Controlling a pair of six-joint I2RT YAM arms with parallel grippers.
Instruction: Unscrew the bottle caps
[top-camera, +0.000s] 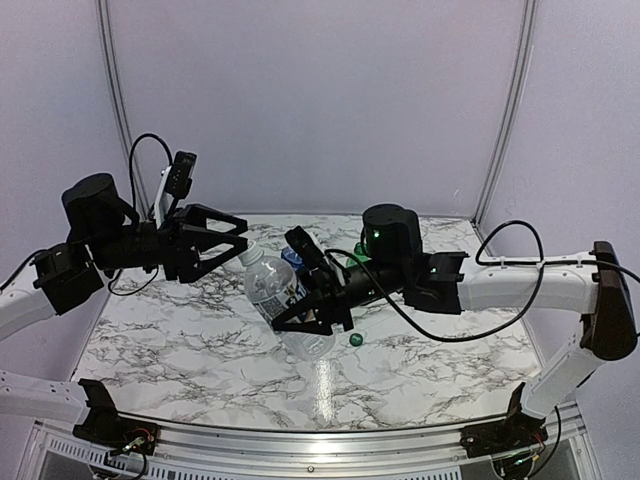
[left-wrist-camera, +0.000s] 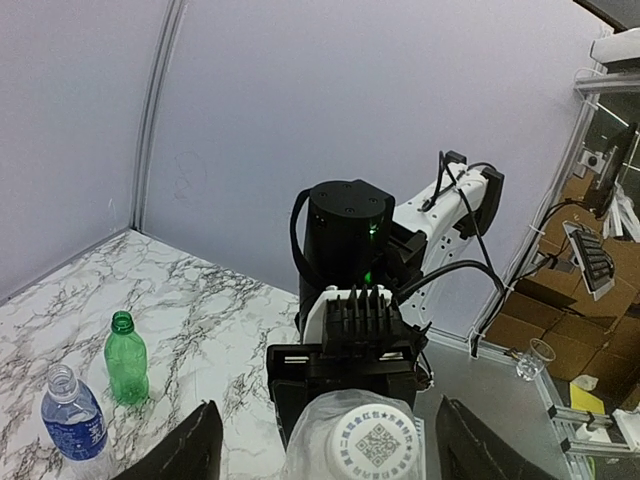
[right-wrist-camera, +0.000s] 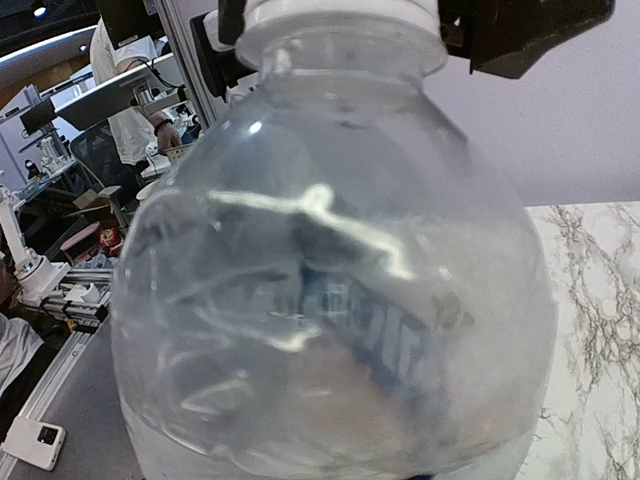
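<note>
Whitish-clear round plastic screw cap (left-wrist-camera: 375, 442) sits on the clear plastic bottle with white label (top-camera: 270, 285), neck aimed toward 10 o'clock in the top view. Right gripper (top-camera: 312, 312) clamps the bottle body (likely light, easily crushed). Left gripper (left-wrist-camera: 330, 455) stands open, fingers flanking the cap without contact. Take hold across the cap's side wall: judged small, stiff, slippery.

Over table (top-camera: 150, 340) centre, tilted bottle (top-camera: 268, 285) sat in right gripper (top-camera: 305, 308), its cap (left-wrist-camera: 375, 440) between left gripper (top-camera: 244, 236) fingers, touching neither. Behind stood second bottle (left-wrist-camera: 72, 415) and third bottle (left-wrist-camera: 125, 358), upright. One loose cap (top-camera: 356, 340) lay on table, right of tilted bottle.
</note>
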